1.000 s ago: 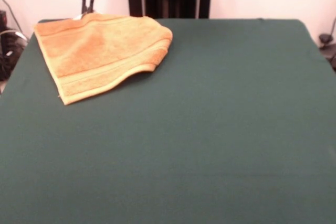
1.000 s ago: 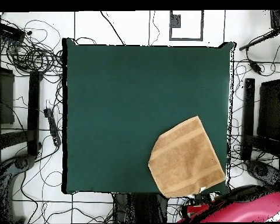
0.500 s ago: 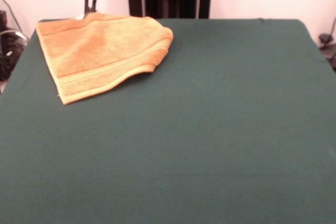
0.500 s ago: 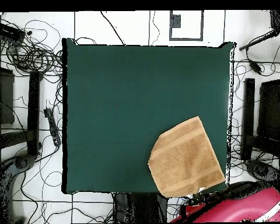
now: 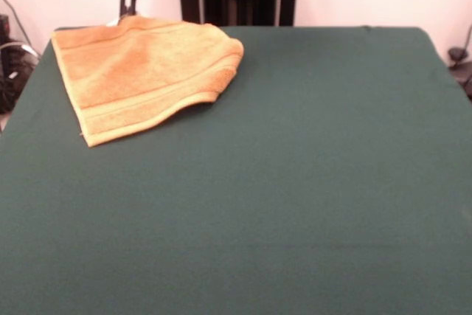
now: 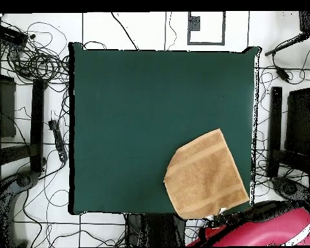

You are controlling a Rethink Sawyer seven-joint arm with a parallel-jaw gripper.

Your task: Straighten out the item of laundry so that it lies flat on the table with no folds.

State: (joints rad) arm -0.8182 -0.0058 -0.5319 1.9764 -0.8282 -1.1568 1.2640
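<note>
Orange-tan towel [image 5: 144,71] is lying folded at the upper left of the green tabletop [image 5: 295,182]; the red end effector [image 5: 127,5] is hanging behind it, grip state unclear.

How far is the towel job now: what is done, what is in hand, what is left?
Done: the towel lies mostly spread in one corner of the table. In hand: the gripper stands at its far edge; grip unclear. Left: one side looks rounded and lifted, so it needs flattening.
</note>
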